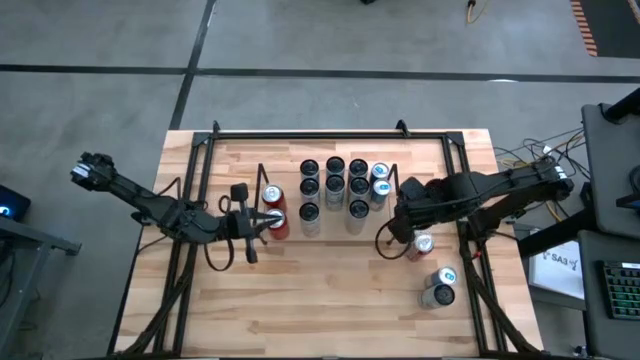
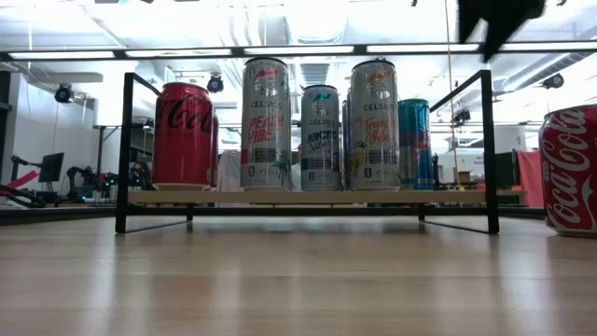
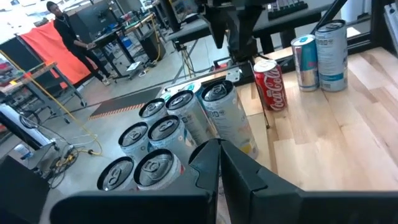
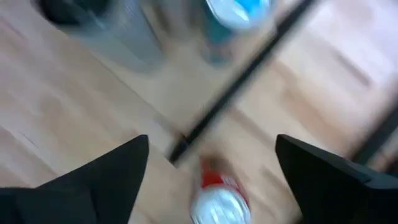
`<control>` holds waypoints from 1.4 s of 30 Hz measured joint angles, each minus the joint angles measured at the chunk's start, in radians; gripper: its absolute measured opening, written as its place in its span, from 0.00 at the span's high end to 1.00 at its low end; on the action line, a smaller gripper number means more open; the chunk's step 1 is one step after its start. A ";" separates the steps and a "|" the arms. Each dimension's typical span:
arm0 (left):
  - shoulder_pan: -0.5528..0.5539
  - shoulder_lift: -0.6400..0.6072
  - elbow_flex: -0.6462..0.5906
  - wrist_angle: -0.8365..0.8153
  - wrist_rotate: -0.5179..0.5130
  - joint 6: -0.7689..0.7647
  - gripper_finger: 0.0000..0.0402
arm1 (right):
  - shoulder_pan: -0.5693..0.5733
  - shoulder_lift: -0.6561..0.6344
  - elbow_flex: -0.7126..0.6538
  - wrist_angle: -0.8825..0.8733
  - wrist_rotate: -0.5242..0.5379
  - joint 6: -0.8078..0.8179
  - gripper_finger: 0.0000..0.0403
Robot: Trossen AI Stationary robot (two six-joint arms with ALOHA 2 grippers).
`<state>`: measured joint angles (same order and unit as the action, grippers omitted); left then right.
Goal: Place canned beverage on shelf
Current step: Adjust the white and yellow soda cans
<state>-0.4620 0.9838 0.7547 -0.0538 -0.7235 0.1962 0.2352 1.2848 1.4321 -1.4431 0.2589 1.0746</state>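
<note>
Two spread right fingers above red can.

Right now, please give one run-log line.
right gripper: open, above red can | left gripper: shut, by shelf | red can: off shelf

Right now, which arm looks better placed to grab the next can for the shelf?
The right: its open claw hangs over the red can outside the shelf. The left claw is shut, by the shelf's other end.

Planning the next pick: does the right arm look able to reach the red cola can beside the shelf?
Probably yes. The right claw hangs open right above the red cola can, which stands outside the shelf with nothing between them.
</note>
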 joint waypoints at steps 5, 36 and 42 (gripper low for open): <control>0.032 0.027 0.025 0.002 0.000 0.041 1.00 | -0.003 -0.008 0.014 0.175 0.090 -0.161 0.33; 0.235 -0.007 -0.028 0.047 0.192 0.257 1.00 | -0.432 0.159 0.035 0.781 0.080 -0.843 0.98; 0.235 -0.092 -0.103 0.153 0.194 0.345 1.00 | -0.407 0.150 0.035 0.669 0.161 -0.641 0.98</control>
<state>-0.2268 0.8920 0.6514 0.0988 -0.5296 0.5415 -0.1718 1.4351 1.4670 -0.7740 0.4196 0.4335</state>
